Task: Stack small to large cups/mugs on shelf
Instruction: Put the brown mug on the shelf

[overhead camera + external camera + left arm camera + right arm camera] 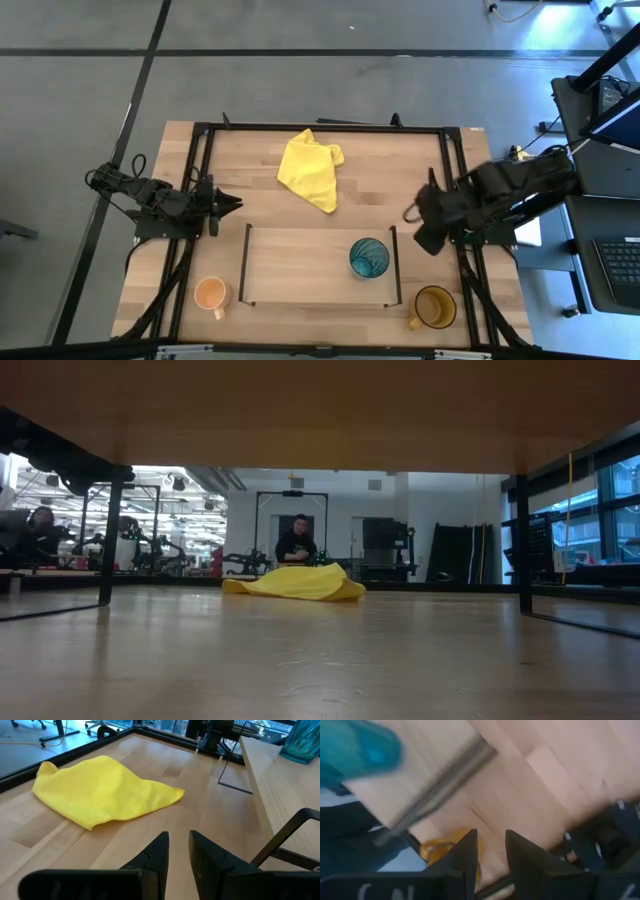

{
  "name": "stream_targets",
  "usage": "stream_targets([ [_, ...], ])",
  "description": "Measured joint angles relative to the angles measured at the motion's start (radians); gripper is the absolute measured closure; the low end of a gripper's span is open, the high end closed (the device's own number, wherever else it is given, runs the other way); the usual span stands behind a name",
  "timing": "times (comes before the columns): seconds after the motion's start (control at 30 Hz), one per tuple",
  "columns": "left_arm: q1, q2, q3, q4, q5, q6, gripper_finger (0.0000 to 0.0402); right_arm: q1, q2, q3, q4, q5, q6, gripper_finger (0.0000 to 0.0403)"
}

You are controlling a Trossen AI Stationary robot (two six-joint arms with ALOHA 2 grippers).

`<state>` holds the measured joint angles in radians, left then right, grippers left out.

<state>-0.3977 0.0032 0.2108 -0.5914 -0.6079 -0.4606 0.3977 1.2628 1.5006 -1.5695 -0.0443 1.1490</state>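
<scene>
Teal tumbler (pixel 368 258) is already on the shelf (pixel 300 262), right end. Right pincer (pixel 425 228), empty and barely parted, should drop square over the amber mug (pixel 434 307) at the tabletop's near right corner.

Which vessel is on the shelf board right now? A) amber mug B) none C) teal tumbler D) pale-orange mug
C: the high view shows the teal tumbler standing on the shelf near its right end, while the pale-orange mug sits on the table off its left end and the amber mug off its right end.
</scene>
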Motion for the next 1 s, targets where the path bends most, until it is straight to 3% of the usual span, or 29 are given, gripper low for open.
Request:
stream_targets([
  [0.27,0.0,0.0,0.0,0.0,0.0,0.0,0.0333,0.225,-0.056,-0.143,0.003,0.074,0.102,0.0302],
  [0.4,0.0,0.0,0.0,0.0,0.0,0.0,0.0333,0.285,-0.049,-0.255,0.088,-0.011,0.093,0.0302],
  [0.57,0.0,0.0,0.0,0.0,0.0,0.0,0.0333,0.318,-0.067,-0.408,0.37,-0.166,0.156,0.0302],
  [0.7,0.0,0.0,0.0,0.0,0.0,0.0,0.0333,0.336,-0.084,-0.492,0.563,-0.157,0.213,0.0302],
  [1.0,0.0,0.0,0.0,0.001,0.0,0.0,0.0333,0.397,-0.084,-0.591,0.591,-0.122,0.264,0.0289],
])
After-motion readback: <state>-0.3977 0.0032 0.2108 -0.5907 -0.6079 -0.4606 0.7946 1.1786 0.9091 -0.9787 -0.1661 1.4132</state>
